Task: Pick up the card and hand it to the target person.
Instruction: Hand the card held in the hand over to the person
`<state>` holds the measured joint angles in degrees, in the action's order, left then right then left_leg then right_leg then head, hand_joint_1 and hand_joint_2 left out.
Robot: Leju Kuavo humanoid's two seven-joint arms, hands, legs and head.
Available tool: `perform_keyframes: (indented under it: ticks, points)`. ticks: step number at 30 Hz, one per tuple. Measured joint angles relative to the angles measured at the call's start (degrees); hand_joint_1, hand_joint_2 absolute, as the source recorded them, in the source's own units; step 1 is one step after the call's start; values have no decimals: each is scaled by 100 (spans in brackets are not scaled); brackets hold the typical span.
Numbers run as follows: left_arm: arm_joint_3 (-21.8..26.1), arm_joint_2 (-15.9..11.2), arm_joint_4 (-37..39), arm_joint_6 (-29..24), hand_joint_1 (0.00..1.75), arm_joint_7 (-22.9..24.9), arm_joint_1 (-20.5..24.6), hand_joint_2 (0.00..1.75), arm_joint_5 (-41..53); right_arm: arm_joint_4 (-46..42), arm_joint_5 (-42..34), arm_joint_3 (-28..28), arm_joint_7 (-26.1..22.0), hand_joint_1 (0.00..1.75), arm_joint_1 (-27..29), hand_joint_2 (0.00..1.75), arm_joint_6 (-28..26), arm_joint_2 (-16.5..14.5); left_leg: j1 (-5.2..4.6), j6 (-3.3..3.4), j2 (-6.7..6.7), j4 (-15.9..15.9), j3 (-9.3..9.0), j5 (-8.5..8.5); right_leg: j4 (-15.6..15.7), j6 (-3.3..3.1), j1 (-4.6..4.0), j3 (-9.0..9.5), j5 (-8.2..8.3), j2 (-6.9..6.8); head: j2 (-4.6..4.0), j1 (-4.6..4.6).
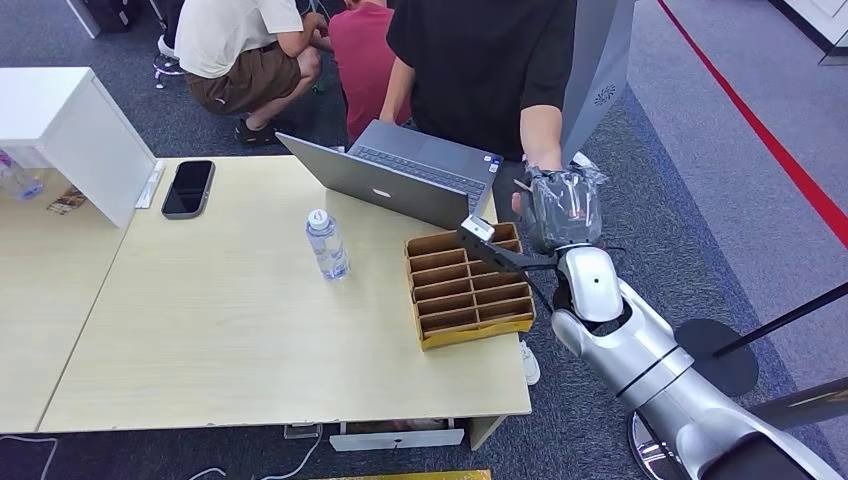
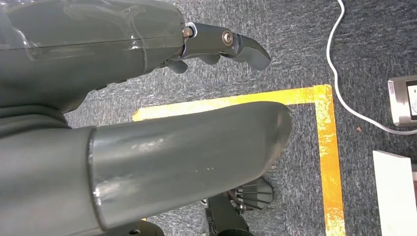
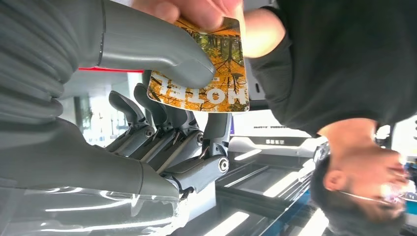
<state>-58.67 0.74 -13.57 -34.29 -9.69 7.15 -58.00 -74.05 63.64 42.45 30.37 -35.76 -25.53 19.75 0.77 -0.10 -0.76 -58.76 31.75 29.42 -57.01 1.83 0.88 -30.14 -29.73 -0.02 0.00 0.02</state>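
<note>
Two grips meet on the card (image 3: 206, 78): right hand (image 3: 162, 132) pinching; person's hand (image 3: 196, 10) too.

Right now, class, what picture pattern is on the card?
An orange autumn forest, with white letters, on the card; right wrist view shows it best.

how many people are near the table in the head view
3, all beyond the table's far edge: a person in a black t-shirt by the grey laptop, one in red, one crouching in a white shirt; more may be out of frame.

Right hand (image 1: 563, 210) raised on its outstretched arm, thumb pressed closed; left hand (image 2: 147, 108) hangs with fingers apart.
</note>
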Motion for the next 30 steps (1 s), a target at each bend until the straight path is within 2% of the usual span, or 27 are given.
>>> perform_keyframes:
  ticks: [3, 4, 7, 8, 9, 10, 17, 24, 27, 30]
  points:
    - [-3, 3, 0, 0, 0, 8, 7, 0, 3, 227, 84, 1, 19, 147, -61, 175, -30, -1, 0, 0, 0, 0, 0, 0, 0, 0, 0, 0, 0, 0, 0, 2]
    - [-5, 4, 0, 0, 0, 10, 10, 0, 3, 304, 123, 2, 22, 135, -76, 175, -31, -1, 0, 0, 0, 0, 0, 0, 0, 0, 0, 0, 0, 0, 0, 2]
    - [-26, 7, 0, 0, 0, 16, 18, 0, 5, 505, 210, 5, 34, 38, -105, 175, -15, 0, 0, 0, 0, 0, 1, 0, 0, 0, 0, 0, 0, 0, 0, 2]
    - [-34, 7, 0, 1, 0, 16, 19, 0, 5, 561, 228, 8, 37, 12, -108, 175, -4, -1, 0, 0, 0, 0, 1, 0, 0, 0, 0, 0, 0, 0, 0, 2]
    - [-40, 7, 0, 1, 0, 17, 20, 0, 5, 617, 242, 11, 39, 5, -108, 175, 9, -1, 0, 0, 0, 0, 1, 0, 0, 0, 0, 0, 0, 0, 0, 2]
    - [-44, 7, 0, 3, 0, 18, 20, 0, 6, 672, 252, 16, 39, 0, -108, 175, 29, -2, 0, 0, 0, 0, 1, 0, 0, 0, 0, 0, 0, 0, 0, 2]
    - [-61, 7, 0, 22, 0, 31, 24, 0, 17, 972, 215, 82, 74, 0, -106, 175, 321, -2, 0, 0, 0, 0, 0, 0, 0, 0, 0, -1, 0, 0, 0, 1]
    - [-87, 5, 0, 22, 0, 43, 25, 0, 22, 1117, 145, 106, 82, 0, -103, 175, 340, -4, 0, 0, 0, 0, 0, 0, 0, 0, 0, -1, 0, 0, 0, 1]
    - [-89, 5, 0, 22, 0, 41, 25, 0, 22, 1158, -150, 100, 26, 0, -79, 175, 98, -5, 0, 0, 0, 0, 0, 0, 0, 0, 0, -1, 0, 0, 0, 2]
    - [-89, 7, 0, 22, 0, 22, 24, 0, 22, 1166, -1013, 23, -300, 0, 35, 175, -584, -27, 0, 0, -1, 0, 1, 0, 0, 0, 0, -1, 0, 0, 0, 2]
